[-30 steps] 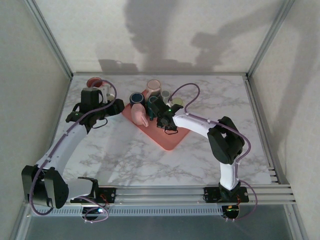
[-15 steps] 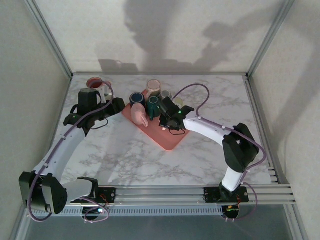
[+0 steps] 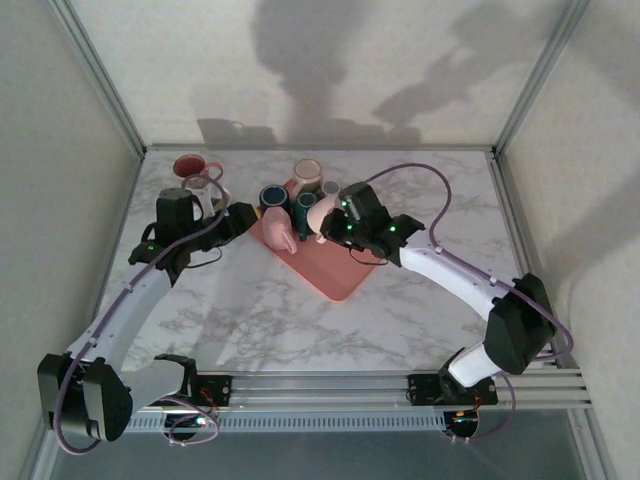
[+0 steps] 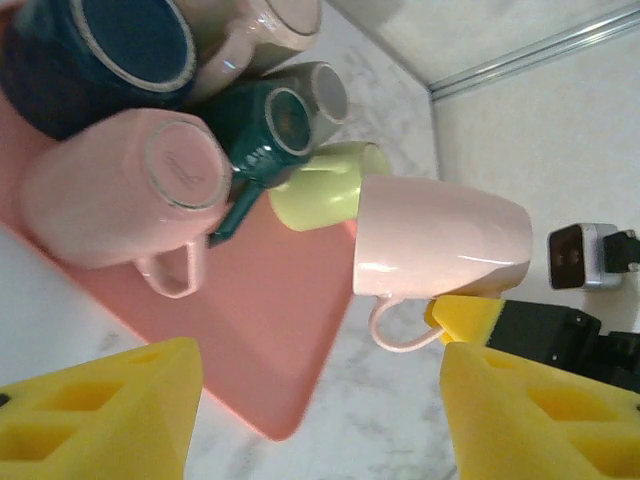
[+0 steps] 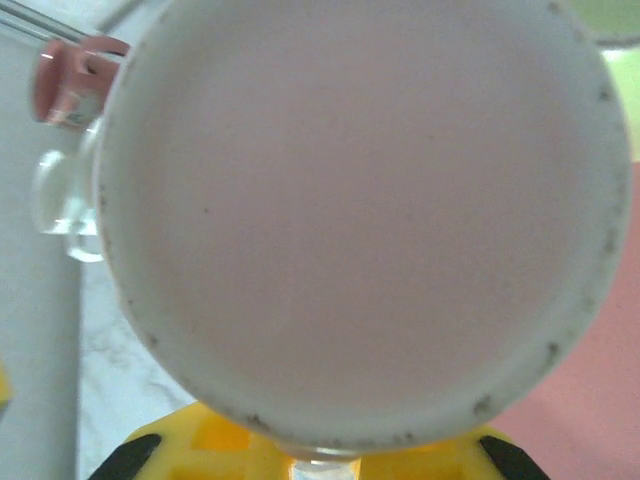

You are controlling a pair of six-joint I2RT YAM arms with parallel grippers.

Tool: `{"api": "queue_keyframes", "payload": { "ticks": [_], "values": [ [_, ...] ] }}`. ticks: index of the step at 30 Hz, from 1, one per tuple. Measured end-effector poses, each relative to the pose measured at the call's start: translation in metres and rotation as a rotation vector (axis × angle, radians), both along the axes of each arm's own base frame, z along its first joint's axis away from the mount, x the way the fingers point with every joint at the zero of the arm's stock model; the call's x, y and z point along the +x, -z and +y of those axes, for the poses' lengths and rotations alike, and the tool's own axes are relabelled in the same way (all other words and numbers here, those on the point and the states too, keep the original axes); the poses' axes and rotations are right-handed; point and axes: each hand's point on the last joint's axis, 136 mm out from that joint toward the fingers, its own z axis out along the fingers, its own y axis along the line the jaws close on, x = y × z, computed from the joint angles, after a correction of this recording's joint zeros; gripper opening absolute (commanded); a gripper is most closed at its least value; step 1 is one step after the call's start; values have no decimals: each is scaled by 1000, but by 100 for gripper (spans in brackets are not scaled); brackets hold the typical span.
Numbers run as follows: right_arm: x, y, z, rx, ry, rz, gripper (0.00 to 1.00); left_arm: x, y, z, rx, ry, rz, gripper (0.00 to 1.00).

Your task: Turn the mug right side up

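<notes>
Top external view: the marble table [image 3: 250,310] is walled left, right and behind. Its near half and right side lie bare, leaving open room in front of the pink tray [image 3: 335,275], which sits cornerwise at mid-table. A red mug [image 3: 188,165] and a clear glass mug [image 3: 207,190] stand near the back left corner.

Against a second ago, the right arm has stretched out and its elbow has swung toward the right wall. The right gripper [image 3: 343,217], then low among the mugs, now holds the pale pink mug [image 3: 322,215] clamped and raised over the tray's far end. In the left wrist view that mug [image 4: 440,240] lies sideways, handle down. The left gripper [image 3: 240,215] has spread a little wider beside the tray's left edge, with nothing between its fingers [image 4: 100,420].

The tray carries a dark blue mug [image 3: 273,198], a teal mug [image 3: 305,205], a pink mug [image 3: 280,232] on its side and a yellow-green mug [image 4: 315,190]. Their contents cannot be told.
</notes>
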Motion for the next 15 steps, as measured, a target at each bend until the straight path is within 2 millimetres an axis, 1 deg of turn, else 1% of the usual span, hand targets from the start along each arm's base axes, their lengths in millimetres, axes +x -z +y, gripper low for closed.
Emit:
{"api": "queue_keyframes", "payload": {
  "ticks": [6,12,15],
  "values": [
    [6,-25,1,139,-29,-45,0,-4,-8,-15,-156,15,-16,66],
    [2,-56,15,274,-103,-96,0,-13,-28,-48,-329,76,-51,66],
    [0,-69,22,325,-135,-116,0,-14,-40,-59,-381,99,-70,65]
  ]
}}
